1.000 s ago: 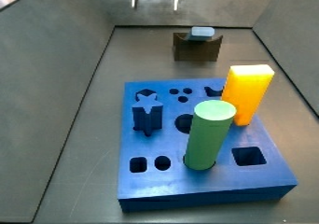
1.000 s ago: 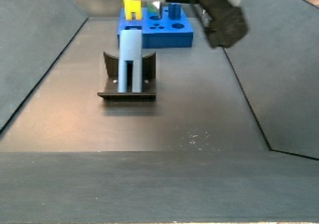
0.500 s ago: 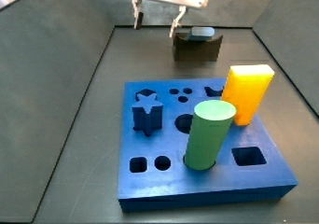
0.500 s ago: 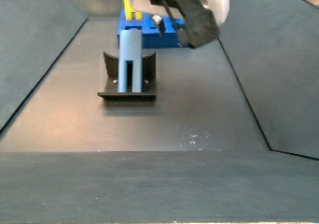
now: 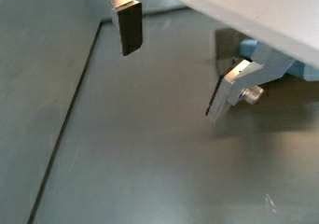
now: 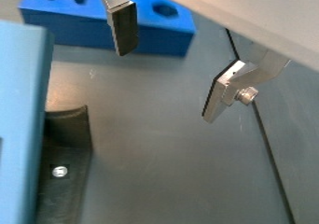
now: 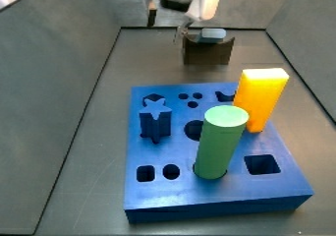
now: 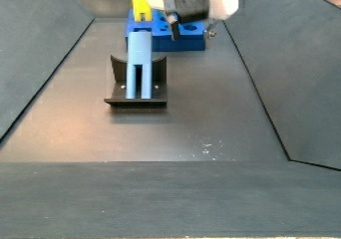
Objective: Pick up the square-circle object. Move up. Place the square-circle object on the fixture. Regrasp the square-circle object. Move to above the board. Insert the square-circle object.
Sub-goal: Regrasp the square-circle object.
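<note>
**Side views: gripper empty near fixture, bar resting on fixture**

Side views put the gripper [image 7: 184,22] at the top centre of the frame, above and to one side of the fixture [image 7: 206,49]. In a side view the gripper [image 8: 190,22] hangs at upper centre, in front of the board [image 8: 170,36].

Jaws are spread wide, nothing between them. In both wrist views the two fingers [image 5: 129,27] [image 6: 122,27] sit well apart, only bare grey floor in the gap.

The square-circle object [image 8: 138,62] stands upright on the fixture [image 8: 138,84] in a side view, centre left of frame, a pale blue bar rising from the dark bracket. In a side view from the far end it shows as a small grey-blue piece [image 7: 210,32] on top of the dark block. The gripper does not touch it.

The board [image 7: 210,151] fills the lower centre of a side view, with a green cylinder [image 7: 219,140] and an orange-yellow block [image 7: 260,97] standing in it. A corner of the board [image 6: 118,16] shows in a wrist view, behind one finger. A dark part of the fixture [image 6: 65,176] shows at that view's lower left.
</note>
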You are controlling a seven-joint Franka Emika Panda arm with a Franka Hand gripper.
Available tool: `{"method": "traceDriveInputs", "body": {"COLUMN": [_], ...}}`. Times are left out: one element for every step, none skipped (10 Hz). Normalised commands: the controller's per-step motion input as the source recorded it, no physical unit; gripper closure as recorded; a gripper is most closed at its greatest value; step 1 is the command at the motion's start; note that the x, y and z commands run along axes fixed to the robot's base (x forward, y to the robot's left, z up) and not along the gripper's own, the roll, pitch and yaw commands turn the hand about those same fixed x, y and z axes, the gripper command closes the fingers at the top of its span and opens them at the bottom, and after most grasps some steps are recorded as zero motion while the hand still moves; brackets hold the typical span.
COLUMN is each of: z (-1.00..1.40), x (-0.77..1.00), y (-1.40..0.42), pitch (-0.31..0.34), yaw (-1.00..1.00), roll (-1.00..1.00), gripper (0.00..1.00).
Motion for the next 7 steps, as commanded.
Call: {"method": "traceDriveInputs", "body": {"z": [0.0,0.0,0.0,0.0,0.0,0.0,0.01], "x": [-0.04,-0.04,-0.04,-0.04,-0.05,-0.05,-0.05], "y": [-0.02,-0.01,-0.01,-0.01,-0.01,-0.01,-0.01], "pitch": [-0.228,-0.224,-0.217,-0.2,-0.187,-0.141,-0.089], "yaw": [-0.9,-0.9,-0.9,-0.91,-0.91,-0.92,-0.93], "roll": [1.0,1.0,1.0,1.0,1.0,1.0,1.0], "gripper": [0.0,0.0,0.0,0.0,0.0,0.0,0.0]}}
